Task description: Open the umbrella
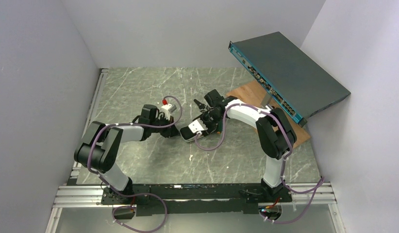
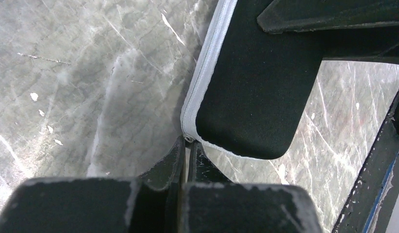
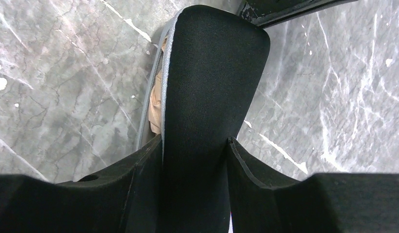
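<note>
Grey-green marbled tabletop (image 1: 139,160) is seen from above, enclosed by plain pale walls. Near its centre lies a black soft fabric case (image 3: 212,73) edged with a pale grey zip (image 2: 200,82). The compact folding umbrella (image 3: 156,109) of pale beige fabric is glimpsed only as a sliver through the zip gap, so it is judged to be packed inside and not yet opened.

Several failures are judged possible. The left gripper (image 2: 186,148) is pressed fully shut right at the zip's lower end, and whether the small slider is actually pinched cannot be told. If nothing is caught, a pull would be made on air and the zip would not travel. If the slider is caught, a pull across the zip line could jam the teeth or drag the whole case along. The right gripper (image 3: 195,141) is clamped around the case's body at a middling width, and soft fabric could be squeezed out of that hold.

In the overhead view, the case is found at 3 o'clock from the left gripper, touching its tips, and at 7 o'clock from the right gripper. In the right wrist view, the case is seen reaching from between the fingers toward 12 o'clock, with the beige fabric at its 9 o'clock edge.
</note>
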`<state>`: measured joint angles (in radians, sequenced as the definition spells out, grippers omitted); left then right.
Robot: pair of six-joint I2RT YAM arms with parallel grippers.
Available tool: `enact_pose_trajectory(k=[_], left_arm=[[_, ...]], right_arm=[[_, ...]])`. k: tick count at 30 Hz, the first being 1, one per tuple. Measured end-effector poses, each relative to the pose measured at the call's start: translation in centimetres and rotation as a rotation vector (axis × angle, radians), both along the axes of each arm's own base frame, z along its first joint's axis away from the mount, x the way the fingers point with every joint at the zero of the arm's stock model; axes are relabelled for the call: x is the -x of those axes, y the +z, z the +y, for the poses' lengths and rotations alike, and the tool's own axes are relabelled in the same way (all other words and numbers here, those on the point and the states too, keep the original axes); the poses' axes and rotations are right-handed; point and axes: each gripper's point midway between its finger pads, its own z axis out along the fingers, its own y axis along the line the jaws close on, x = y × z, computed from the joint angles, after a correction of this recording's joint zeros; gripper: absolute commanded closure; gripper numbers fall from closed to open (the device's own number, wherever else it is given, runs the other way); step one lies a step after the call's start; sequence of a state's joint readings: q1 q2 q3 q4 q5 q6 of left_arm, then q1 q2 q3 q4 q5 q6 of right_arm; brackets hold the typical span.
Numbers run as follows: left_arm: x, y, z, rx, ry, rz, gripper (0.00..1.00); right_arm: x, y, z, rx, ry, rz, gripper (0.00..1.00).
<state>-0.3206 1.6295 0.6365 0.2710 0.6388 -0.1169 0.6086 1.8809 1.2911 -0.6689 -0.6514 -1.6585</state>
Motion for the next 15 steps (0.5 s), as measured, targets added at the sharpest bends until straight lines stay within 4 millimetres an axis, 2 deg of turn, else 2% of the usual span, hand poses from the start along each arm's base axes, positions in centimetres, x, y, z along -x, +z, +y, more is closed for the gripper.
enact_pose_trajectory(k=[5,6,11,13,15], left_arm=[[0.1,0.2,0.2,-0.009,0.001,0.010,1.00],[0.1,0.3,0.3,-0.013,0.002,0.005,1.00],[0.4,0.7,1.0,-0.028,0.010,-0.008,1.00],[0.5,0.8,1.4,-0.041,0.028,-0.029,1.00],[0.4,1.2,1.8,-0.054,0.047,-0.062,1.00]], right_arm=[[-0.1,0.0,0.2,-0.011,0.050,-0.039,0.96],[-0.1,0.0,0.3,-0.016,0.063,-0.051,0.91],[-0.4,0.1,1.2,-0.054,0.089,-0.101,0.34],[-0.7,0.4,1.7,-0.069,0.046,-0.084,0.22],[-1.1,0.6,2.1,-0.070,-0.048,-0.009,0.18]])
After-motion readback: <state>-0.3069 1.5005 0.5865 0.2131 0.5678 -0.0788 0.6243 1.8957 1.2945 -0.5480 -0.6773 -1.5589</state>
